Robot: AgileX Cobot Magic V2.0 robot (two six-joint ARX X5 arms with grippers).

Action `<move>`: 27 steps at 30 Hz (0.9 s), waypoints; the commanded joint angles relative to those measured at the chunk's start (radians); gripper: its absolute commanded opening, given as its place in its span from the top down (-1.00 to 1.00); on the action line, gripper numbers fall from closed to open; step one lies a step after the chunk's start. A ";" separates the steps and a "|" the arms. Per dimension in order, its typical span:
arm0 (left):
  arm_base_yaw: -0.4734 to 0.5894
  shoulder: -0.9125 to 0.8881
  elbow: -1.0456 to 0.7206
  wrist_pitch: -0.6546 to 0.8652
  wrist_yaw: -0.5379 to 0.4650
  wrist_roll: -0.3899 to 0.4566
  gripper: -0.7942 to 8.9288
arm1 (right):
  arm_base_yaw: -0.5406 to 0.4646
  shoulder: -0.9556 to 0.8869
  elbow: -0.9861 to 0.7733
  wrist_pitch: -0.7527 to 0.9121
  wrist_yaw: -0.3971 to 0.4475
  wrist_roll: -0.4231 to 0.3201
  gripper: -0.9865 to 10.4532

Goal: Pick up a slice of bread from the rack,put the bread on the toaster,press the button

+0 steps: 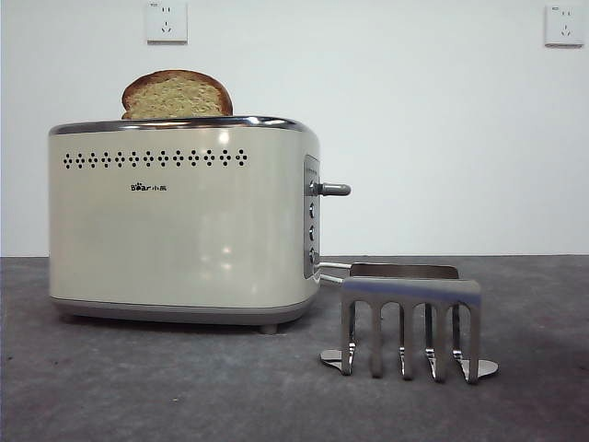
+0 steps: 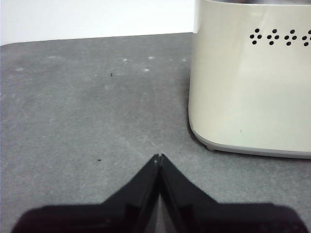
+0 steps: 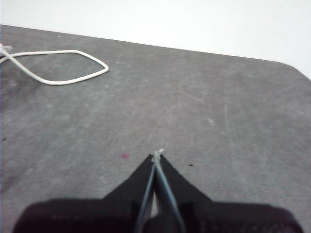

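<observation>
On the left, the speckled, dark-crusted slice of bread [image 1: 177, 95] stands in the top slot of the glossy cream toaster [image 1: 175, 230], whose grey lever button [image 1: 332, 190] juts right. The shiny pronged steel rack [image 1: 410, 318] stands just right on the mottled grey worktop [image 1: 138, 387]. The left gripper [image 2: 159, 158] and right gripper [image 3: 158, 154] are both pinched closed, holding nothing, each hanging over the worktop.
</observation>
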 commanded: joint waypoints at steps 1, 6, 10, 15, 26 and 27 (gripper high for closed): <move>0.003 0.000 -0.011 0.006 0.005 -0.007 0.84 | 0.000 -0.002 -0.009 0.001 -0.024 0.011 0.83; 0.003 0.000 -0.011 0.006 0.005 -0.007 0.84 | -0.001 -0.002 -0.009 0.000 -0.017 0.015 0.83; 0.003 0.000 -0.011 0.006 0.005 -0.007 0.84 | -0.008 -0.002 -0.009 0.000 0.003 0.016 0.83; 0.003 0.000 -0.011 0.006 0.005 -0.006 0.84 | -0.021 -0.002 -0.009 0.000 0.004 0.049 0.83; 0.003 0.000 -0.011 0.006 0.005 -0.007 0.84 | -0.026 -0.002 -0.009 0.000 0.004 0.098 0.83; 0.003 0.000 -0.011 0.006 0.005 -0.007 0.84 | -0.026 -0.002 -0.009 0.000 0.003 0.098 0.83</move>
